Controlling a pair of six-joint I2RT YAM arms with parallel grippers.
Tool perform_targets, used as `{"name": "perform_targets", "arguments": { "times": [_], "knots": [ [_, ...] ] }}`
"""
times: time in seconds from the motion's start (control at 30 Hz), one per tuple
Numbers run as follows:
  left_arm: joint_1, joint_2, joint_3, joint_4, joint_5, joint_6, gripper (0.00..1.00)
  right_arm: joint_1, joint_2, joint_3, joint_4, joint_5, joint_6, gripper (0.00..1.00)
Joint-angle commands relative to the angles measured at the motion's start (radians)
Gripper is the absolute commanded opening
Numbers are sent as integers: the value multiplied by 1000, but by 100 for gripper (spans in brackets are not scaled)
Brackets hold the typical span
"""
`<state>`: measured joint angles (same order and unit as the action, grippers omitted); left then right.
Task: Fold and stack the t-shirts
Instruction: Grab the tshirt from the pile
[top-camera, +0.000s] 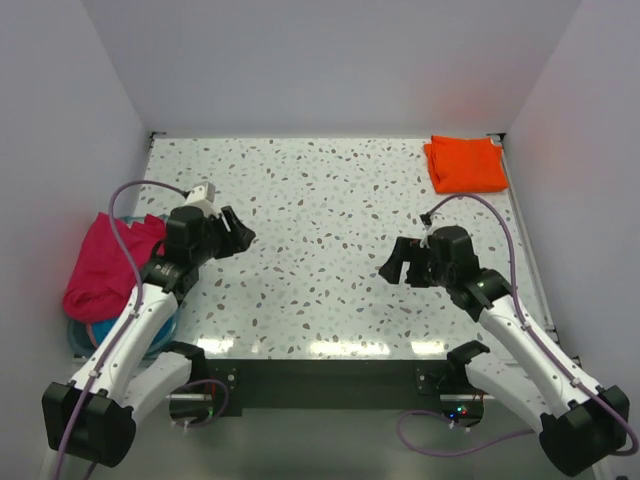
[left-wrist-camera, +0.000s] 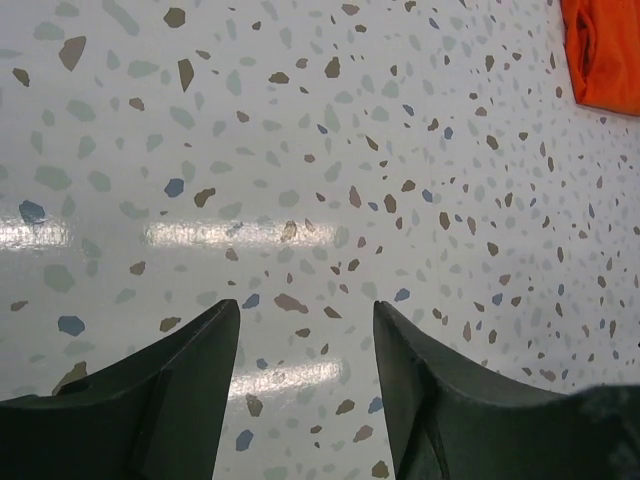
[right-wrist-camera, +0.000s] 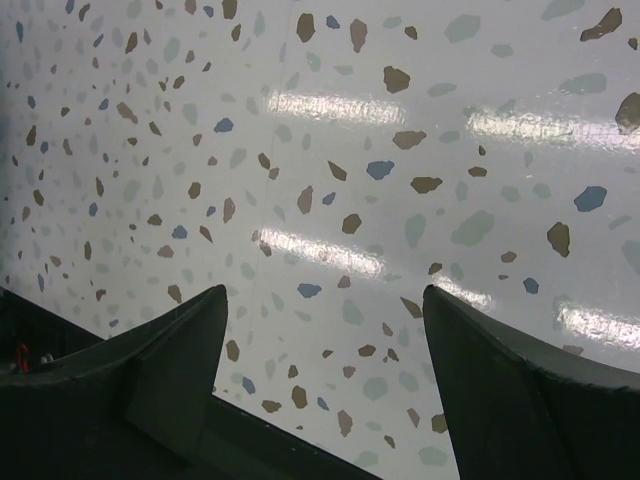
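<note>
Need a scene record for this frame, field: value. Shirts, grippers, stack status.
orange t-shirt: folded flat, far right corner of the table
pink t-shirt: unfolded heap at the table's left edge, lying over something blue
left gripper: open, empty, over speckled tabletop
right gripper: open, empty, over speckled tabletop
contact: neither gripper touches a shirt
stack: not yet made; shirts lie on opposite sides

One overhead, two close above table (top-camera: 330, 200)
</note>
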<state>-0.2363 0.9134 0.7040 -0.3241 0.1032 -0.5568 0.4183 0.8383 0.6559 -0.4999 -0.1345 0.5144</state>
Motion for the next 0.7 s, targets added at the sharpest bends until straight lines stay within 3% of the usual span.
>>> {"name": "perform_targets", "arguments": {
  "times": [0.0,0.17,0.3,0.5,0.67],
  "knots": [
    [-18,-16,28,-4,-52,-3,61,0,19,24,14,-13,-45,82],
    [-101,34,109,-87,-227,-61,62,-1,41,36,24,-19,-47,82],
    [-103,82,210,-220,-551,-195,69,0,45,33,20,-17,-51,82],
    [199,137,334,-366,-635,-258,77,-1,56,22,23,-62,-53,82],
    [461,159,307,-372,-681,-293,81,0,65,10,37,-89,-51,82]
  ]
}}
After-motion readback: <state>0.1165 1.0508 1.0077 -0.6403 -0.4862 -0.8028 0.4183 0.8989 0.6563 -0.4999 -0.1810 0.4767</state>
